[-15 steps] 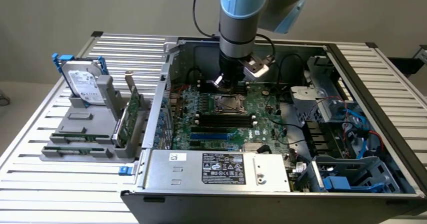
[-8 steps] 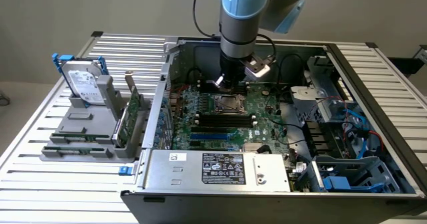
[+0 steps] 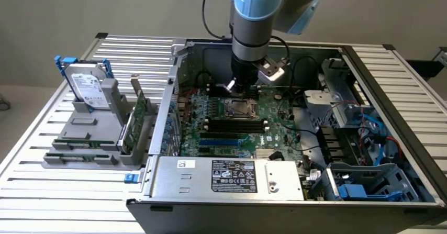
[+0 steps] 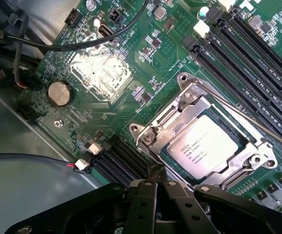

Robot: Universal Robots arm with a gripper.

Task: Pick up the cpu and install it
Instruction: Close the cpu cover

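- The black, angular-fingered gripper [image 4: 161,187] is nearest the wrist camera. Its jaws are drawn tight together with nothing between them, and their tips hang just beside the near edge of the square metal socket frame [image 4: 204,139].
- The cpu [image 4: 203,147], a small flat square chip with a silvery-grey metal top plate and a thin pale rim, lies flat inside that socket frame with printed lettering facing up. As the chip lies, it looks seated, with the frame's plate closed around it.
- To do this step well, I judge the closed tips should stay clear of the chip's top and of the thin wire lever [image 4: 258,124] along the frame's far side. Any press belongs on metal, never on the green circuit board [image 4: 151,58].
- One cpu and one socket frame are visible.
- Beyond the socket frame sit one round silver coin battery [image 4: 59,92] and one pale, shiny square patch [image 4: 102,73] on the board.
- On the socket frame's other side run four long black memory slots [image 4: 238,53], all unfilled.
- In the exterior view, the blue-and-grey robot arm [image 3: 257,14] stands above the socket frame inside the open computer case [image 3: 391,155].
- Well apart from the socket frame, outside the case, one labelled silver hard drive with blue handles [image 3: 87,85] stands upright in a grey holder [image 3: 84,134].
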